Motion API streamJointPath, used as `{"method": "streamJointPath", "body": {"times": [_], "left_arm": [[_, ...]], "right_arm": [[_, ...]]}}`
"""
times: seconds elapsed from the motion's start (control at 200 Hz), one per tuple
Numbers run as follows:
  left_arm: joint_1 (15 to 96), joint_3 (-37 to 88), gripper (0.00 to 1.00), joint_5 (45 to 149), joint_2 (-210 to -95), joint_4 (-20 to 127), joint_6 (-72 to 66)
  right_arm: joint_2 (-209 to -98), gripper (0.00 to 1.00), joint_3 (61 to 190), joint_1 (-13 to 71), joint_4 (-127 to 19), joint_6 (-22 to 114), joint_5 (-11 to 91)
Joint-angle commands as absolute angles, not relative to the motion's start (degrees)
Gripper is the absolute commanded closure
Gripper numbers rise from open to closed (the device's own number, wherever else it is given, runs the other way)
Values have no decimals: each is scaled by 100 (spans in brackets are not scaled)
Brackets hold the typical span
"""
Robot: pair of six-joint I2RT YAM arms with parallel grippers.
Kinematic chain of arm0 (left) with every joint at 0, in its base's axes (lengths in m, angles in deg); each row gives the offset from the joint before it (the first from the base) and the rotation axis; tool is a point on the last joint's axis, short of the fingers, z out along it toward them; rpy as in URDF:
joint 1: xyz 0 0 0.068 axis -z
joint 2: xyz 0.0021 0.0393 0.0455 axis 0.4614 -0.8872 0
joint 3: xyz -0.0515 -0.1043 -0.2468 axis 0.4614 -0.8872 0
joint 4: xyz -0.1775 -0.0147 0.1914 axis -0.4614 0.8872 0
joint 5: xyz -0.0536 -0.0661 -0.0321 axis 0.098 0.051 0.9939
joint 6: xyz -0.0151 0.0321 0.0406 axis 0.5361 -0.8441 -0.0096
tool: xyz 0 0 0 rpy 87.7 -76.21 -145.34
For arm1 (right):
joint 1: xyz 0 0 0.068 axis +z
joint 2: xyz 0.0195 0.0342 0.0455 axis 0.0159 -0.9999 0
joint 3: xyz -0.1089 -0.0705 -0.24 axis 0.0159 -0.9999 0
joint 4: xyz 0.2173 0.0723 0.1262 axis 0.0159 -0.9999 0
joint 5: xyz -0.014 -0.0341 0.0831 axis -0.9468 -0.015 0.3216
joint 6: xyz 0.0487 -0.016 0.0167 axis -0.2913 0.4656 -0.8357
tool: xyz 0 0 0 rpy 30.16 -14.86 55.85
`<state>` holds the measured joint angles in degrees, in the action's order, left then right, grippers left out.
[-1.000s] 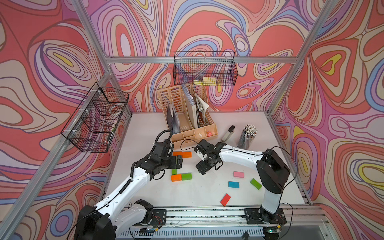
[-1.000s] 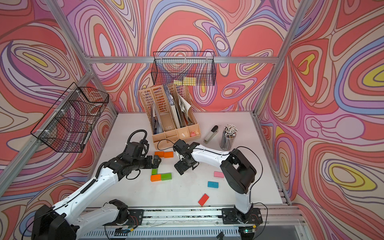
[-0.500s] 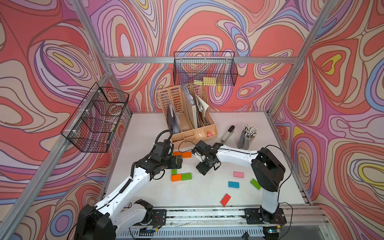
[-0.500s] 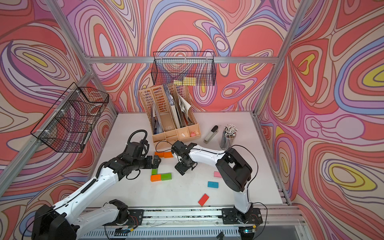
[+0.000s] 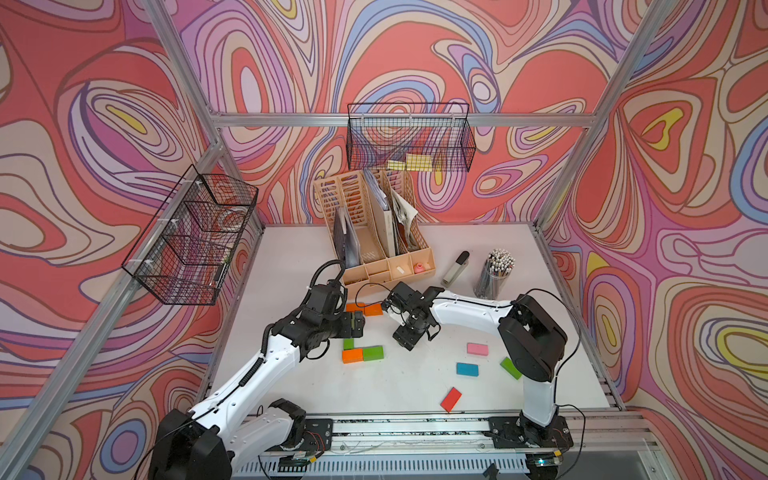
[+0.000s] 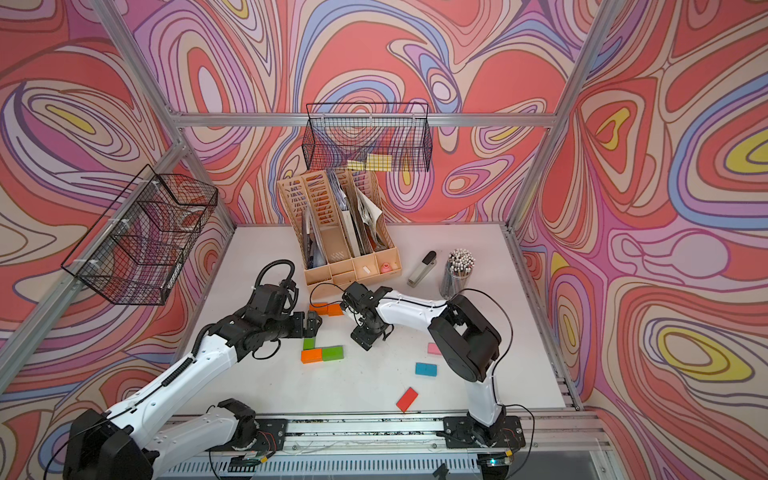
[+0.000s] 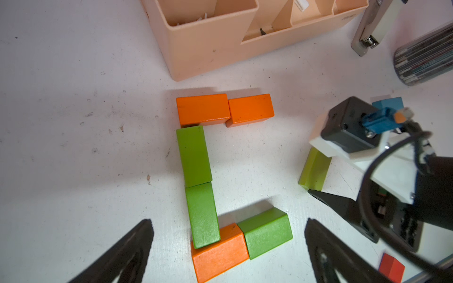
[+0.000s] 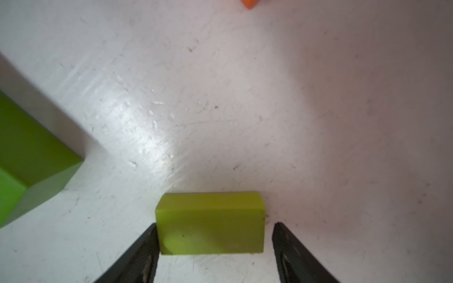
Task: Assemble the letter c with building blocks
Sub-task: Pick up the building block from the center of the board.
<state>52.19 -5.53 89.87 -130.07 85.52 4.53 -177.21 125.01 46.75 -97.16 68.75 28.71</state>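
Right gripper (image 8: 215, 224): jaws straddle a lime block (image 8: 210, 210) lying flat on the table (image 8: 245, 98). One jaw touches it, the other stands just clear, so there is no pinch yet. The block sits off the letter's open side, apart from it.

Left gripper (image 7: 228, 220): spread wide, empty, over the letter.

The C reads nearly done: orange blocks (image 7: 202, 109) form the top, green blocks (image 7: 193, 155) the spine, and the orange-green foot (image 7: 219, 252) lies skewed. My guess at what is left: add the lime block and square the foot. Pink block (image 5: 476, 348) and red block (image 5: 451, 399) are unused.
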Motion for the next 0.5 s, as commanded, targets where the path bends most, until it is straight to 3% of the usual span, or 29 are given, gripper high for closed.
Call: {"method": "streamJointPath", "body": {"times": [0.0,0.346,0.496], "left_arm": [[5226,-627,1,8900,-12982,8641,412],[5231,-706,1,8993,-13009,8460,443],[5234,-834,1,9150,-12974,8192,493]], "right_arm": [[-17840,26,12603,4672,-9690,6987,2818],[-17209,40,11900,4596,-9282,7989,2918],[-16721,40,11443,4412,-9118,8771,3197]]}}
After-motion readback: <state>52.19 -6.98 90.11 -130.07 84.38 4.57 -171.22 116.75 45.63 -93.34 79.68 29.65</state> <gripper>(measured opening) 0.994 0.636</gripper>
